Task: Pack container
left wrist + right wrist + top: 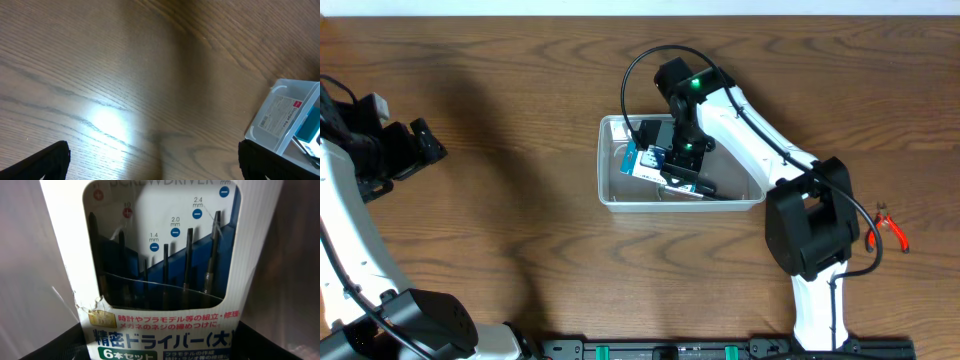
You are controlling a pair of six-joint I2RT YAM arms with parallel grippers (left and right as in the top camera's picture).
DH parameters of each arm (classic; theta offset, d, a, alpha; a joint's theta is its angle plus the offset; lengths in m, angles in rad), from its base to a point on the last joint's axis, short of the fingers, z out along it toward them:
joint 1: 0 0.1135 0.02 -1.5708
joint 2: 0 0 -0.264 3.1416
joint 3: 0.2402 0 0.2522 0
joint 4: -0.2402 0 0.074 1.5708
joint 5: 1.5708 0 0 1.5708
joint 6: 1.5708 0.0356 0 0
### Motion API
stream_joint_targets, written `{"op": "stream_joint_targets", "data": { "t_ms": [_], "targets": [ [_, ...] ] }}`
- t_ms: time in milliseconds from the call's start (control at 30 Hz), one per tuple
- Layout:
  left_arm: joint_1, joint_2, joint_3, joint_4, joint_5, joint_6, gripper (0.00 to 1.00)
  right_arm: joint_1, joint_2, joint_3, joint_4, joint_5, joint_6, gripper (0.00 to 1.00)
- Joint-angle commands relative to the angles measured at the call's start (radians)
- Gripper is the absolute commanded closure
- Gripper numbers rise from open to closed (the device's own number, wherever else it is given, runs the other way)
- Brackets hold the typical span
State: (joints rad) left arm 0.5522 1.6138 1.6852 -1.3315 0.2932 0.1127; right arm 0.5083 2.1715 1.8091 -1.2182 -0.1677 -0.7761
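The clear container (610,192) stands mid-table; its corner (278,125) shows at the right of the left wrist view. Inside it lies a blue and white screwdriver set box (645,160). My right gripper (682,160) reaches down into the container. In the right wrist view the box (160,270) fills the space between the black fingers (45,340) and its edges meet both, so the right gripper (160,342) is shut on it. My left gripper (425,142) hangs far left over bare wood, open (155,165) with nothing in it.
A dark, long tool (715,193) lies along the container's near wall. Red-handled pliers (892,228) sit on the table at the right, beyond the right arm's base. The container's cloudy walls (30,255) close in on both sides of the box.
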Motion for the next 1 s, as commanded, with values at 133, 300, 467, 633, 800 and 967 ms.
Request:
{"op": "stream_joint_targets", "data": {
  "t_ms": [133, 300, 467, 633, 800, 967],
  "targets": [
    [0.004, 0.001, 0.0, -0.003, 0.01, 0.014, 0.02, 0.002, 0.034, -0.004, 0.0, -0.024, 0.013, 0.49],
    [0.004, 0.001, 0.0, -0.003, 0.01, 0.014, 0.02, 0.002, 0.034, -0.004, 0.0, -0.024, 0.013, 0.39],
    [0.004, 0.001, 0.0, -0.003, 0.01, 0.014, 0.02, 0.002, 0.034, -0.004, 0.0, -0.024, 0.013, 0.2],
    [0.004, 0.001, 0.0, -0.002, 0.01, 0.014, 0.02, 0.002, 0.034, 0.006, 0.002, -0.024, 0.032, 0.01],
    [0.004, 0.001, 0.0, -0.002, 0.01, 0.014, 0.02, 0.002, 0.034, 0.05, -0.01, -0.023, 0.067, 0.01],
    [0.004, 0.001, 0.0, -0.003, 0.01, 0.014, 0.02, 0.002, 0.033, 0.207, -0.104, -0.02, 0.121, 0.01]
  ]
}}
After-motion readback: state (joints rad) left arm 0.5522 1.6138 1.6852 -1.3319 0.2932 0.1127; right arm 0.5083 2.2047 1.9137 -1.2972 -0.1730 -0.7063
